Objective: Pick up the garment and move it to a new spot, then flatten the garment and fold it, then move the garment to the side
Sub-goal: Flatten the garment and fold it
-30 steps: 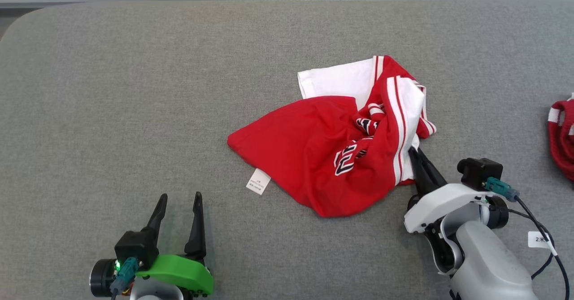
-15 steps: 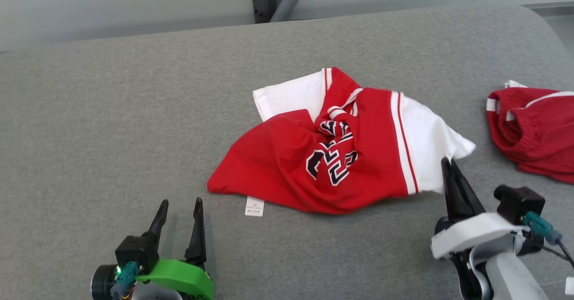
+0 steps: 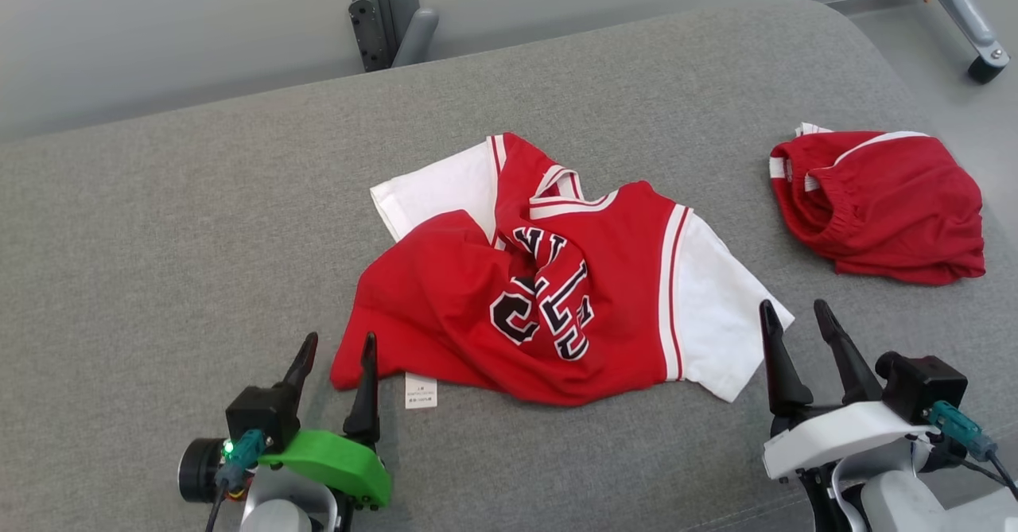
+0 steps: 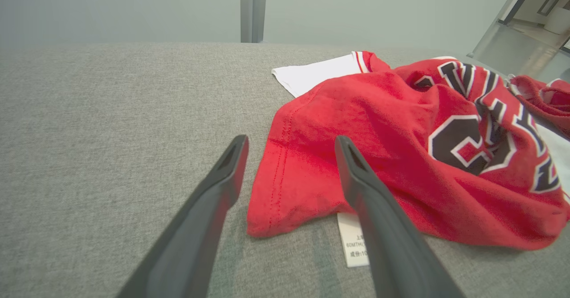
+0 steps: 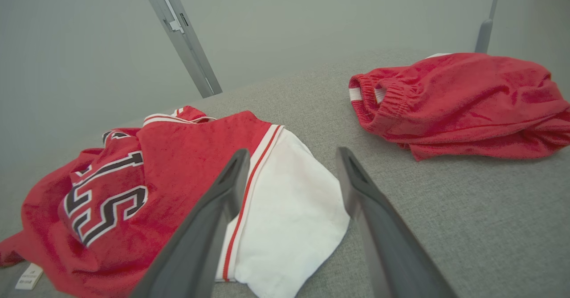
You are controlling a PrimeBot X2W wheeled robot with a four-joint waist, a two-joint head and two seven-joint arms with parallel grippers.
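Observation:
The garment (image 3: 549, 293) is a red jersey with white sleeves and dark lettering, lying crumpled on the grey table (image 3: 159, 222). It also shows in the left wrist view, garment (image 4: 387, 137), and in the right wrist view, garment (image 5: 178, 173). My left gripper (image 3: 334, 353) stands open at the jersey's near-left hem corner, beside the white care label (image 3: 421, 390). My right gripper (image 3: 793, 319) is open with nothing between its fingers, just off the tip of the white sleeve (image 3: 720, 317).
A second red garment with an elastic waistband (image 3: 879, 202) lies bunched at the table's right end. A metal post (image 3: 382, 15) rises behind the far edge, and a wheeled stand leg (image 3: 966, 19) stands on the floor beyond the right corner.
My right gripper has opened and let go of the white sleeve, which now lies spread on the table. The head camera has turned right, bringing the second red garment fully into view.

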